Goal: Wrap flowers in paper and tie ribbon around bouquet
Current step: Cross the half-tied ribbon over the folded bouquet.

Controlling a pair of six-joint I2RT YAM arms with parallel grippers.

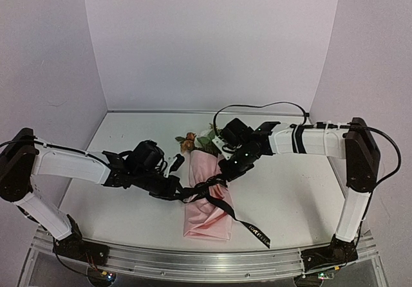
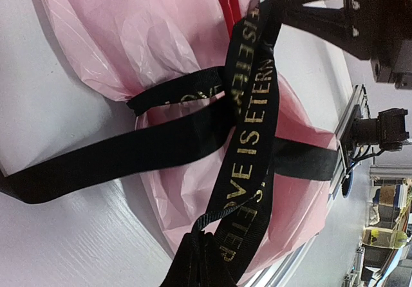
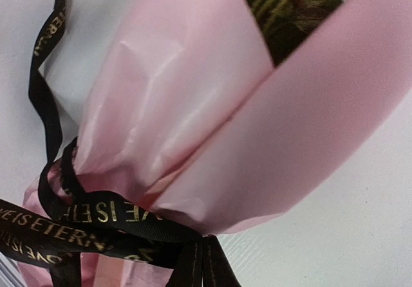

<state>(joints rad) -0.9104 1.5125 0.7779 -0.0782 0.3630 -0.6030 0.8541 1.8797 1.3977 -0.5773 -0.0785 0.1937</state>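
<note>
White bench (image 1: 290, 190), pale walls (image 1: 193, 42). The bouquet (image 1: 205, 203) lies mid-bench between both claws, flowers (image 1: 190, 142) toward the far edge. The left claw (image 1: 182, 194) is pressed together on the ribbon (image 1: 238, 219) at the bouquet's waist. Its wrist view shows the ribbon crossed over the paper (image 2: 148, 36). The right claw (image 1: 224, 175) pinches the ribbon too.

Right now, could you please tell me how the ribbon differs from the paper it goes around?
The paper is pale pink and plain; the ribbon is black with gold lettering. The paper is a wide, crinkled sheet rolled into a cone; the ribbon is a narrow flat band. The ribbon cinches the paper's middle, pinching it in. Both are thin and pliable.
</note>
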